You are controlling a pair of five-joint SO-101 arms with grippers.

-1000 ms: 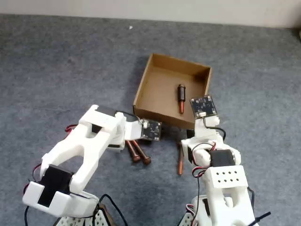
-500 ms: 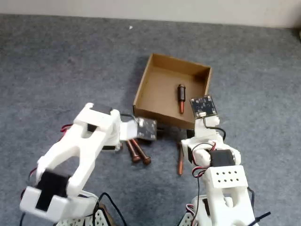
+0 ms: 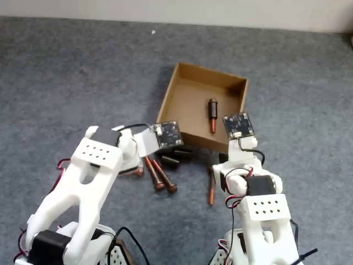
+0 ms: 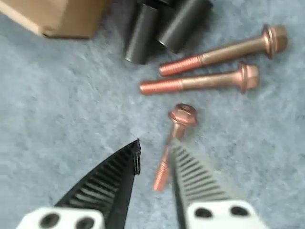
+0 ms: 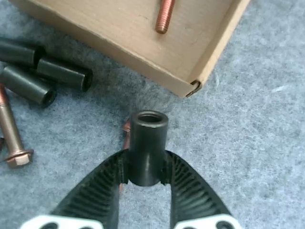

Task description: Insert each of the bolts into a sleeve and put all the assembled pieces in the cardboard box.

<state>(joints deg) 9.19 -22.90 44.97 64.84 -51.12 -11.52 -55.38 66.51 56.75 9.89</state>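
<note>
The grey surface (image 3: 66, 72) carries the cardboard box (image 3: 165, 107) ahead of both arms, with one assembled piece (image 3: 212, 115) already lying inside it. We judge the step in hand to be fetching a bolt for the sleeve (image 5: 147, 138), which the right hand (image 5: 144, 167) grasps upright by its lower end, bore facing up. The left hand (image 4: 155, 147) hangs released over a single bolt (image 4: 181, 116), whose threaded end lies between the two fingers (image 4: 114, 176) with its head pointing away. To do this well, we would centre that shaft in the gap, since it sits closer to one finger. We would then come straight down and close near the head, leaving the threads free to enter the bore. Around it, loose sleeves (image 4: 142, 31) lie near the box corner. Two further bolts (image 4: 200, 82) lie side by side just beyond the head, near enough for a spread finger to nudge. Another bolt (image 5: 125, 130) lies on the surface beneath the held sleeve.
</note>
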